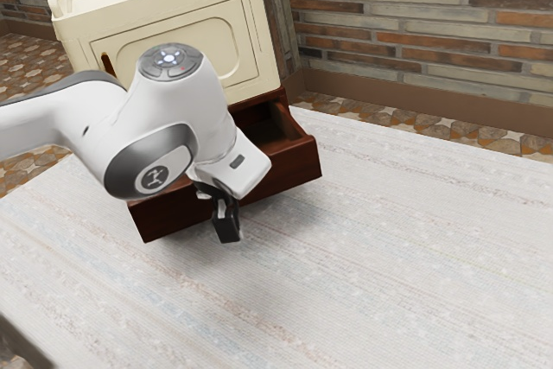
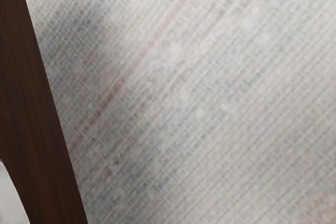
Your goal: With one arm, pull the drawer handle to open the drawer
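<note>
The drawer point(image 1: 294, 160) is out from beneath the cream cabinet body point(image 1: 199, 23), far enough for its hollow inside to be seen behind the dark reddish-wood front. It hangs on the side of the cabinet that faces over the striped cloth point(image 1: 406, 248), which gives it free room to slide. The opening looks well along, though whether it has reached full travel I cannot tell.

The black tool point(image 1: 227, 229) is low against the outer face of the drawer, near the middle of its width, pointing down toward the cloth. That is a sensible place: a pull from the middle should draw the box out straight, where one from a corner could make it bind. Whether the tool is wide, narrow or holding the handle I cannot tell. In the wrist view, the wood runs just beside the bare cloth, which fits a hand set in front of the drawer.

The white arm point(image 1: 52, 118) bends over the front, likely to let the hand drop in from above. If more travel is needed, the next move should be level, away from the cabinet; lifting could slip the hold.

The cloth covers the counter point(image 1: 19, 337); beyond lie the tiled floor point(image 1: 423, 130) and the brick wall point(image 1: 415, 23).
</note>
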